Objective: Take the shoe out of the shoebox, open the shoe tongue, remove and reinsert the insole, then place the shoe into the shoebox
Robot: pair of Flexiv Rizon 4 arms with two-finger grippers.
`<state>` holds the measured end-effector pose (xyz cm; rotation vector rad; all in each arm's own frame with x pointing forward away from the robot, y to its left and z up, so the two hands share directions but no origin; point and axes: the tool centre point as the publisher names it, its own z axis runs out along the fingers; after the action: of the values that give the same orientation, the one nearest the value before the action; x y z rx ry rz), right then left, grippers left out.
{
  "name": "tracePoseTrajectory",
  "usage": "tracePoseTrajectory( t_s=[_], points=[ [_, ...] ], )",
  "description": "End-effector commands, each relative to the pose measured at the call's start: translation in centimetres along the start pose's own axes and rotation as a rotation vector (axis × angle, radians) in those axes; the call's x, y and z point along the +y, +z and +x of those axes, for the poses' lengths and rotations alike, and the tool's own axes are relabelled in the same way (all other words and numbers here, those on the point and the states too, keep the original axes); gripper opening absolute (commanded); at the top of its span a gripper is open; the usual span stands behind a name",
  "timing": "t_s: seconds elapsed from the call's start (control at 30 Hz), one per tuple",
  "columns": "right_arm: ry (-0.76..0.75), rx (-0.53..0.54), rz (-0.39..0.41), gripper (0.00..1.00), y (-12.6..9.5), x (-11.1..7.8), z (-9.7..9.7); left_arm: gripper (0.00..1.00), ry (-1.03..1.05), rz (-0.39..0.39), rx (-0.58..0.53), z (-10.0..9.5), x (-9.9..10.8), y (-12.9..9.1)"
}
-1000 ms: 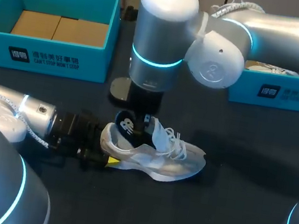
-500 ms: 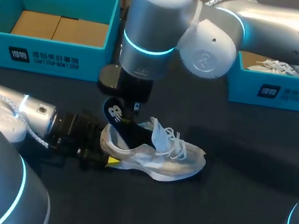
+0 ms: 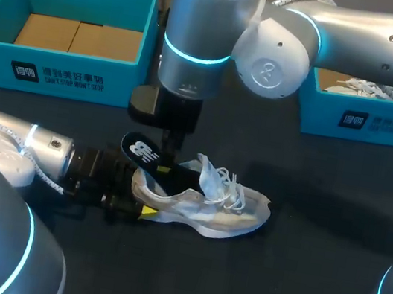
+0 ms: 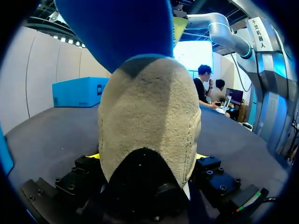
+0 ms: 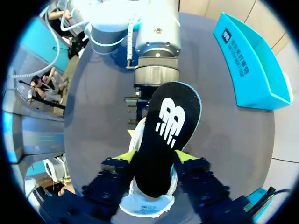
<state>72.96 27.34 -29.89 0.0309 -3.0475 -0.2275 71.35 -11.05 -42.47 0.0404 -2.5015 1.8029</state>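
Black insole (image 5: pixel 166 130) partly in shoe (tilted)

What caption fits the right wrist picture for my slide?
Right gripper letting go of the black insole, set partly inside the white shoe.

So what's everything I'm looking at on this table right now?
shoe: one, white and grey, mid-table
insole: one, black with white logo, sticking partly out of the shoe
shoebox: one, teal, open, far left
cardboard: two pieces, brown, inside the shoebox
second box: one, teal, far right
second shoe: one, white, in the second box
table: one, dark
left gripper: one, yellow-tipped, shut on the shoe's heel
right gripper: one, yellow-tipped, letting go of the insole
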Motion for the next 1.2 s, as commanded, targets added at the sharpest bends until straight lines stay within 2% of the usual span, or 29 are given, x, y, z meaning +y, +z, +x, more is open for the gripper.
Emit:
tracePoseTrajectory(
  t_s=[0.03,0.27,0.33,0.37,0.93,1.03,1.07,1.1,1.13,1.2],
  points=[
    [-0.020,0.054,-0.015,1.00,-0.6,-0.5,-0.6,0.00,0.000,0.000,0.000,-0.2,0.3,0.2],
    [-0.004,0.185,-0.128,1.00,-0.7,-1.1,-0.3,0.00,0.000,0.000,0.000,-0.2,0.3,0.2],
    [0.016,0.198,-0.217,1.00,-0.8,-1.2,0.1,0.00,0.000,0.000,0.000,-0.2,0.3,0.2],
    [0.031,0.179,-0.303,1.00,-1.0,-1.2,0.2,0.00,0.000,0.000,0.000,-0.2,0.3,0.2],
    [0.031,0.179,-0.303,1.00,-1.0,-1.2,0.2,0.00,0.000,0.000,0.000,-0.2,0.3,0.2],
    [0.122,0.263,-0.354,1.00,-1.1,-1.4,0.3,0.00,0.000,0.000,0.000,-0.2,0.3,0.2],
    [0.156,0.298,-0.340,1.00,-1.1,-1.4,0.3,0.00,0.000,0.000,0.000,-0.2,0.3,0.2],
    [0.192,0.364,-0.360,1.00,-1.2,-1.3,0.3,0.00,0.000,0.000,0.000,-0.2,0.3,0.2],
    [0.189,0.362,-0.380,1.00,-1.3,-1.3,0.3,0.00,0.000,0.000,0.000,-0.2,0.3,0.2],
    [0.228,0.429,-0.381,1.00,-1.5,-1.0,0.3,0.00,0.000,0.000,0.000,-0.2,0.3,0.2]
  ],
)
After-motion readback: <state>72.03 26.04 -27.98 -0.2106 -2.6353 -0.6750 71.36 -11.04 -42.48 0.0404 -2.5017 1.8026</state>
